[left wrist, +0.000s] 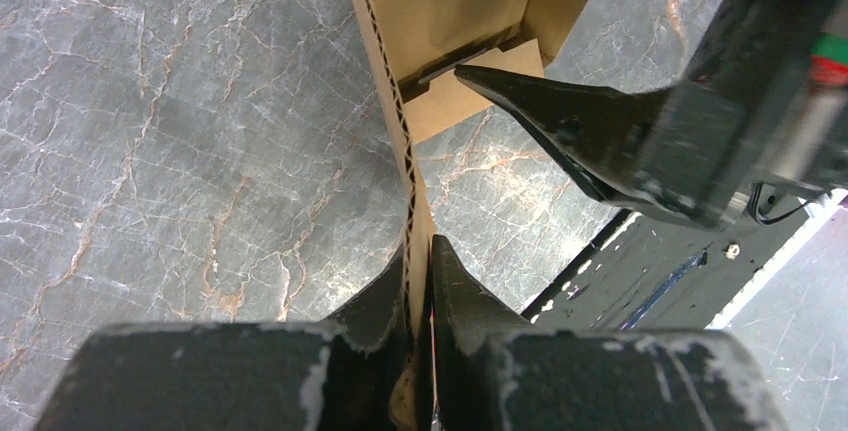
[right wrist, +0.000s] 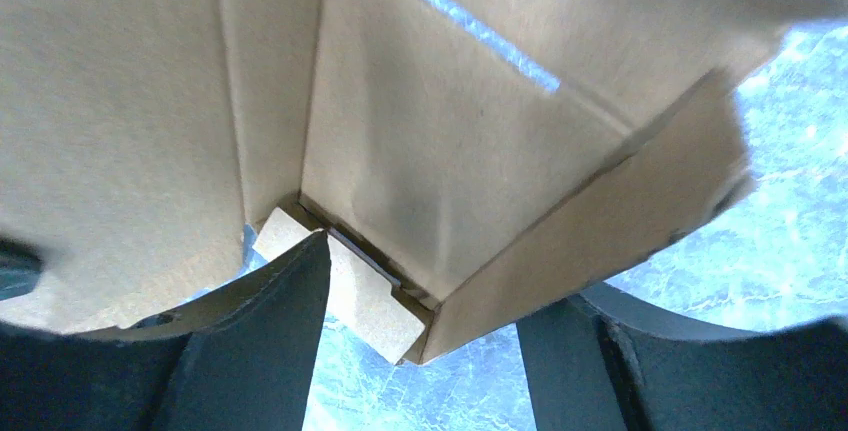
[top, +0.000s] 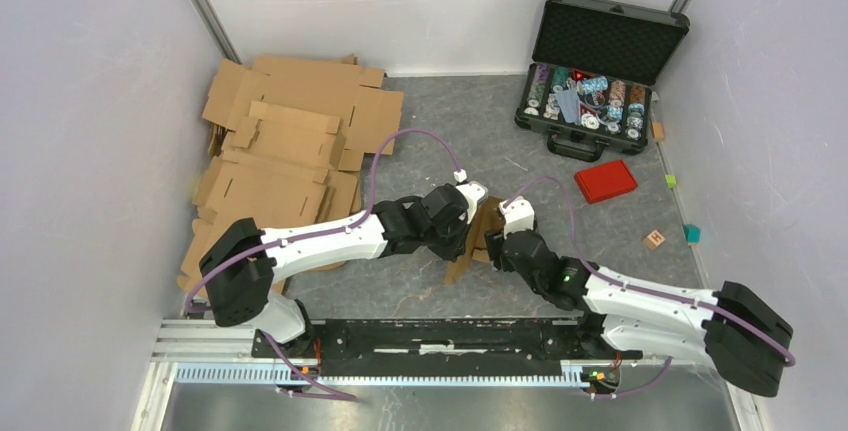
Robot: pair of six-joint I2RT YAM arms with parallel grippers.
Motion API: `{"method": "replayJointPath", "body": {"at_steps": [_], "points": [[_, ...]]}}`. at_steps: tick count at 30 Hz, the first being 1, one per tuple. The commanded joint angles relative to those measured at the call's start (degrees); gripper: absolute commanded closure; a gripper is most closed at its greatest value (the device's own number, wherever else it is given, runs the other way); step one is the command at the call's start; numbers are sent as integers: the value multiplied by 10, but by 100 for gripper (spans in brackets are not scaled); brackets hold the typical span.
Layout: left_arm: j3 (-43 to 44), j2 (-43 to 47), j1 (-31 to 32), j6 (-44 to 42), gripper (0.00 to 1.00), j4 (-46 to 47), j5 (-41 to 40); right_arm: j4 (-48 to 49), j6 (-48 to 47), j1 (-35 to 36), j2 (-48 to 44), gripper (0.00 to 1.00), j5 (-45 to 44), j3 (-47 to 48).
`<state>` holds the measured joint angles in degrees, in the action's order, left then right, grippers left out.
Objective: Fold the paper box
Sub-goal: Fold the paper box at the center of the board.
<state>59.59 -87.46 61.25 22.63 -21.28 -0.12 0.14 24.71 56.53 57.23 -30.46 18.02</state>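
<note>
The paper box (top: pixel 480 233), plain brown cardboard and partly folded, stands on the grey floor between the two arms. In the left wrist view my left gripper (left wrist: pixel 420 273) is shut on the edge of one box wall (left wrist: pixel 395 101), which runs up from between the jaws. My right gripper (right wrist: pixel 440 286) is open and straddles a lower corner of the box (right wrist: pixel 430 121). Its left finger (right wrist: pixel 270 341) touches a small tab (right wrist: pixel 360 296) poking out under the box. The right finger (right wrist: pixel 590 371) sits partly behind a side wall. The left wrist view shows that same finger (left wrist: pixel 570 126) at the tab.
A heap of larger cardboard sheets (top: pixel 285 151) lies at the back left. An open black case (top: pixel 598 61) of chips stands at the back right, with a red lid (top: pixel 606 180) in front of it. Small blocks (top: pixel 655 239) lie along the right wall. The arms' rail (top: pixel 440 336) runs along the near edge.
</note>
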Motion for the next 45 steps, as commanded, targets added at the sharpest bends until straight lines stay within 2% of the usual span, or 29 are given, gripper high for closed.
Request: {"method": "replayJointPath", "body": {"at_steps": [1, 4, 7, 19, 28, 32, 37, 40, 45], "points": [[11, 20, 4, 0, 85, -1, -18, 21, -19, 2, -48, 24, -10, 7], [10, 23, 4, 3, 85, 0, -22, 17, -12, 3, -70, 16, -18, 8], [9, 24, 4, 4, 85, 1, -24, 11, -2, 2, -86, 14, -26, 4], [-70, 71, 11, -16, 86, 113, -68, 26, -33, 2, -147, 17, -34, -26], [-100, 90, 27, -30, 87, 139, -73, 18, -25, 2, -154, 18, -9, -39], [-101, 89, 30, -37, 87, 140, -73, -12, -53, 2, -155, 17, 13, 4], [-103, 86, 35, -47, 87, 140, -80, -135, -98, -3, -105, 16, 13, 116], [-105, 86, 39, -57, 91, 140, -85, -203, -123, -4, -81, 15, 8, 176], [-105, 85, 44, -68, 97, 140, -92, -264, -152, -5, -64, 15, 6, 248]]}}
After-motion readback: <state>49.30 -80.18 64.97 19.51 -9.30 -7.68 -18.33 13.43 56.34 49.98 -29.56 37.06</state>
